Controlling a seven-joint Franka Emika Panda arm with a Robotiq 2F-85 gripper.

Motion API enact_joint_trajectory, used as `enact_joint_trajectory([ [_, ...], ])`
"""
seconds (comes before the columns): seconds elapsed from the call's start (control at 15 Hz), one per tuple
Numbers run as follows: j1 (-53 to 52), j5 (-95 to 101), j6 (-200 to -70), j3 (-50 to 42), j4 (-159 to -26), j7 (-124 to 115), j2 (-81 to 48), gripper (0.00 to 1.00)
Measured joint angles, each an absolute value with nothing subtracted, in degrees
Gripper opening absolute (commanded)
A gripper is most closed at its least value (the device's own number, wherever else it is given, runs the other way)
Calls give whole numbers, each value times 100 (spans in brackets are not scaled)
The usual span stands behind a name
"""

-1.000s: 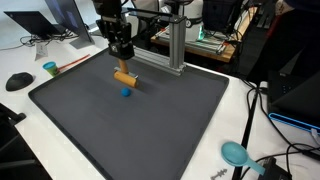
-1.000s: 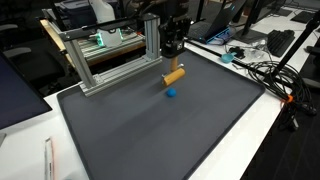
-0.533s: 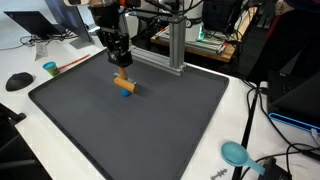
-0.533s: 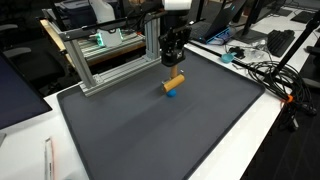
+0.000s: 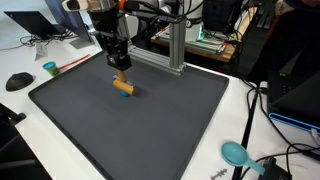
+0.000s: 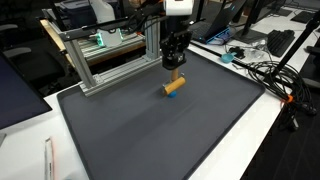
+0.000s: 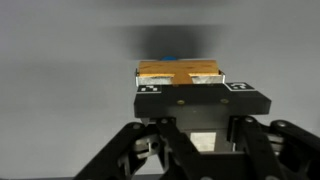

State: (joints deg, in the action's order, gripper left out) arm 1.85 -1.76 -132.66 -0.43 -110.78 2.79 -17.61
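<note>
- My gripper (image 5: 120, 74) is clenched on the wooden roller (image 5: 123, 86). In the wrist view my fingers (image 7: 150, 88) pinch the roller (image 7: 180, 72) from both sides, with no gap showing.
- A second ago the roller hung clear above the blue piece (image 6: 168, 93), and the blue showed whole on the grey mat (image 5: 150, 130). Since then I have come down steadily.
- Now the roller (image 6: 174, 85) sits right over the blue piece. In an exterior view the blue is almost covered, and the wrist view shows only a thin blue sliver (image 7: 170, 58) past the roller's far edge.
- I cannot tell whether the two are touching or a hair apart.
- My grip has not altered during the descent; only my height has.
- As I judge it, the carrying is nearly over, and the roller is lined up on the blue piece or close to it.
- All this is near the mat's far edge, in front of the metal frame (image 6: 110, 60).
</note>
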Motion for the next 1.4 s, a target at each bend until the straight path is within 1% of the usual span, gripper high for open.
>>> enact_joint_trajectory([
  [1.4, 202, -176, -13165, -43, -10911, 371, -1944, 22],
])
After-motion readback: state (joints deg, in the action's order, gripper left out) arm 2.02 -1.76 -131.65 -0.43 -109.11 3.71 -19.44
